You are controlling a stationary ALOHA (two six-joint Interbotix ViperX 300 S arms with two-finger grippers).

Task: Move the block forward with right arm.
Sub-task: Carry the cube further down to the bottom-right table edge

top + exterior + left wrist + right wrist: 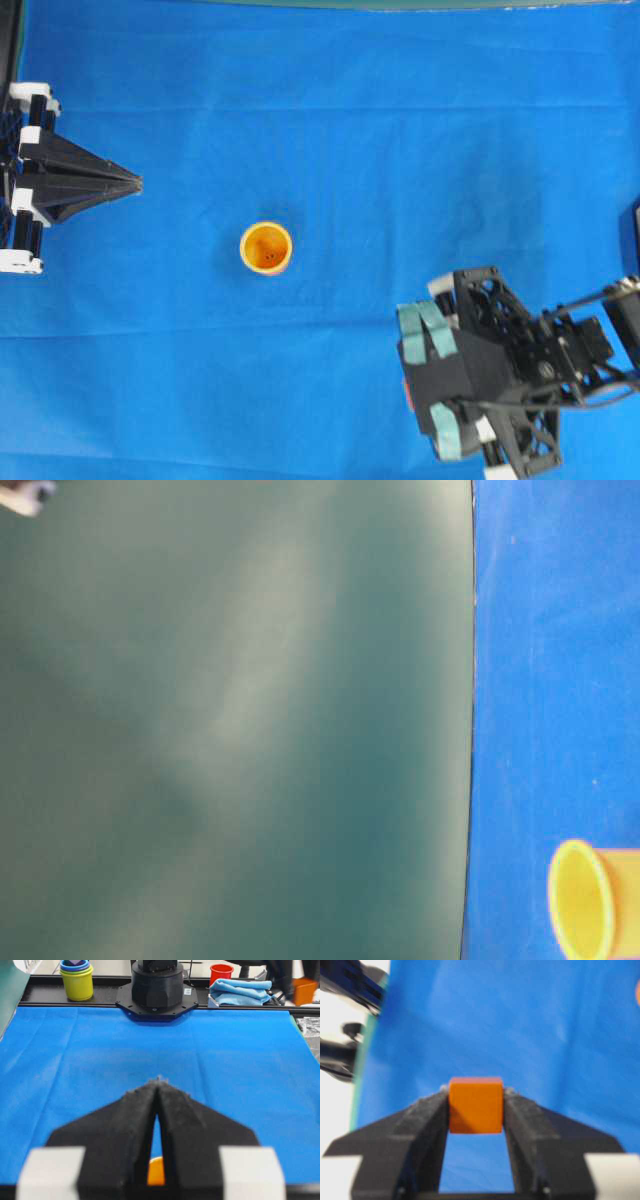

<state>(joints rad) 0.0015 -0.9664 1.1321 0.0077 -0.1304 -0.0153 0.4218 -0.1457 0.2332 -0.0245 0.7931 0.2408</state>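
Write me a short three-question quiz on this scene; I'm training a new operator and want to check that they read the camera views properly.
1. True or false: the right claw grips the orange block between its fingers.
2. Which thing stands near the middle of the blue cloth in the overhead view?
A. a red bowl
B. an orange-yellow cup
C. a green bottle
3. Fill in the missing word: the fingers of the left claw are ____ at their tips.

Key:
1. True; the block sits clamped between the two black fingers in the right wrist view.
2. B.
3. Together (shut), with nothing between them.
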